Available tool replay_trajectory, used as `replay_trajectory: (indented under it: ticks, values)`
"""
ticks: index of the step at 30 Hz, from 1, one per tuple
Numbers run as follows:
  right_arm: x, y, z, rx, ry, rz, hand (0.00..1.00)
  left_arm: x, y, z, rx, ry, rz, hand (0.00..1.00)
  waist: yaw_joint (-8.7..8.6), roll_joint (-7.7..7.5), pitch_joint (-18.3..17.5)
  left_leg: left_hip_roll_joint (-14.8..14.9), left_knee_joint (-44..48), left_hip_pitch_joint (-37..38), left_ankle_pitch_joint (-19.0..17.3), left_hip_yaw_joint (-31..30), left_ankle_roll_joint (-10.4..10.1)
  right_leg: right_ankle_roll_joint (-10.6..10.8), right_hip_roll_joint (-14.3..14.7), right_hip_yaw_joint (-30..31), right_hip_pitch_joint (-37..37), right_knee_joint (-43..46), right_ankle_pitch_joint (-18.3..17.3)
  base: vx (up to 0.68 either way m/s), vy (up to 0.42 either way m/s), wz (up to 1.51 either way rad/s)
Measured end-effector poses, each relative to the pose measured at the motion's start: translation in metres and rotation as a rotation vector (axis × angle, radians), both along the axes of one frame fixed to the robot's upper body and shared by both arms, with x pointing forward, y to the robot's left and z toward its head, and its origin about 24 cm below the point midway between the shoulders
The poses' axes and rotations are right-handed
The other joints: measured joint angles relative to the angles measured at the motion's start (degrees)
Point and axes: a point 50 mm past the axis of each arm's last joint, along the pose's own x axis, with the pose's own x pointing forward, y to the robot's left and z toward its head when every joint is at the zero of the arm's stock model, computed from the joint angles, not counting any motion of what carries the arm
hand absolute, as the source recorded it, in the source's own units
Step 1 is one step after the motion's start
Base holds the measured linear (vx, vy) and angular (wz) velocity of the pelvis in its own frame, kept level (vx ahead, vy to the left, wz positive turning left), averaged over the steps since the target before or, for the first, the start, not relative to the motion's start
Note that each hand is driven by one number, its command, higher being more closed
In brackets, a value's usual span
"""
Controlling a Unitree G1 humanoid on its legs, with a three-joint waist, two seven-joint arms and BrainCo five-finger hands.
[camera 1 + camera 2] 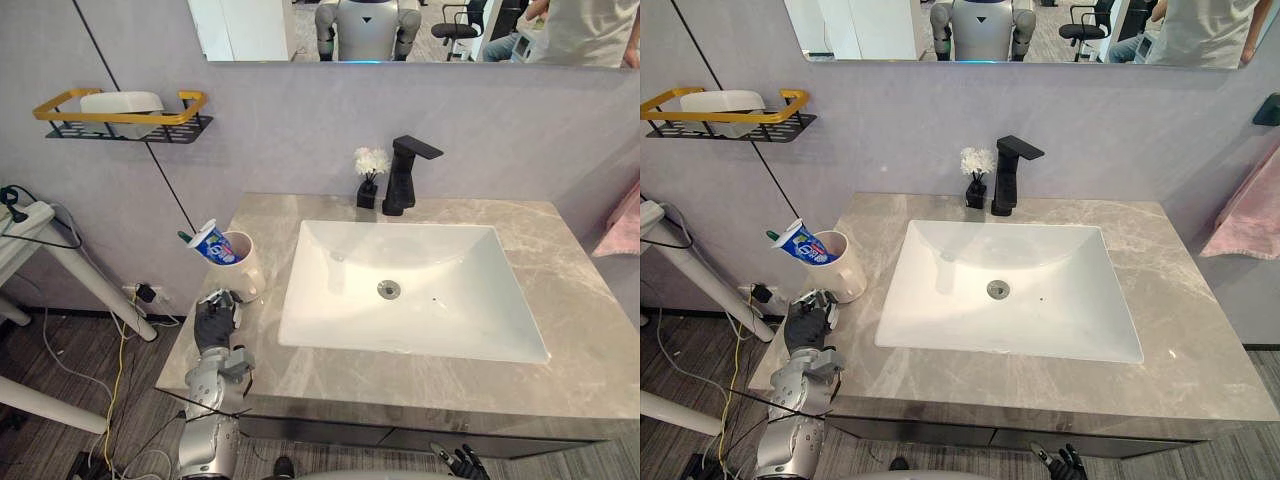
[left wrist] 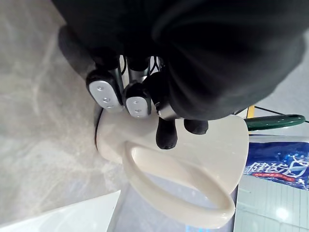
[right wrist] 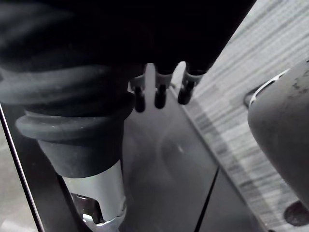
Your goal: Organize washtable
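A white handled cup [image 1: 243,264] stands on the grey marble countertop [image 1: 570,330], left of the sink. A blue-and-white toothpaste tube [image 1: 212,243] and a green toothbrush [image 2: 275,121] lean out of it to the left. My left hand [image 1: 215,322] rests on the counter's left edge just in front of the cup. Its fingers [image 2: 104,92] are nearly closed, with dark tips at the cup's side [image 2: 207,145] near the handle. My right hand [image 1: 460,462] hangs below the counter's front edge, its fingers [image 3: 159,99] straight and holding nothing.
A white rectangular sink [image 1: 330,305] takes up the counter's middle. A black faucet [image 1: 405,175] and a small black vase of white flowers [image 1: 370,175] stand behind it. A yellow-railed wall shelf [image 1: 120,112] hangs at the upper left. A pink towel [image 1: 625,222] hangs at the right.
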Motion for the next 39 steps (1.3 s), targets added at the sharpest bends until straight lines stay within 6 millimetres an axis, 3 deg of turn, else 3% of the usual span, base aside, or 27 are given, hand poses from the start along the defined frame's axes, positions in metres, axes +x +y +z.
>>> replay_trajectory:
  ticks: [8, 18, 29, 39]
  values:
    - [0.006, -0.001, 0.001, -0.003, -0.010, 0.008, 0.00, 0.005, 0.013, 0.000, 0.021, 0.010, 0.047, 1.00, -0.89, -0.13, 0.0, 0.0, 0.0, 0.4, -0.3, 0.4, -0.1, 0.0, 0.0, 0.2, 0.2, -0.1, 0.0, -0.01, -0.003, -0.02]
    - [0.006, -0.002, 0.001, -0.017, -0.004, 0.027, 0.00, 0.016, 0.014, 0.001, 0.045, 0.008, 0.044, 1.00, -0.90, -0.36, -0.1, 0.0, 0.0, 0.4, -0.4, 0.4, -0.2, 0.0, 0.0, 0.3, 0.1, -0.2, 0.0, 0.00, 0.000, 0.00]
    - [0.006, -0.002, 0.001, -0.016, -0.004, 0.027, 0.00, 0.021, 0.005, 0.003, 0.037, 0.004, 0.024, 1.00, -0.90, -0.70, -0.3, 0.0, 0.0, 0.4, -0.4, 0.9, -0.2, 0.0, -0.1, 0.6, -0.1, -0.1, 0.0, 0.00, 0.000, -0.01]
    - [0.003, -0.002, 0.000, -0.017, 0.004, 0.021, 0.00, 0.024, -0.017, 0.007, 0.018, -0.018, -0.060, 1.00, -0.92, -1.38, -0.7, 0.0, 0.0, -0.2, -0.4, 1.2, -0.2, 0.0, -0.1, 0.8, -0.7, 0.0, 0.1, 0.00, 0.000, 0.00]
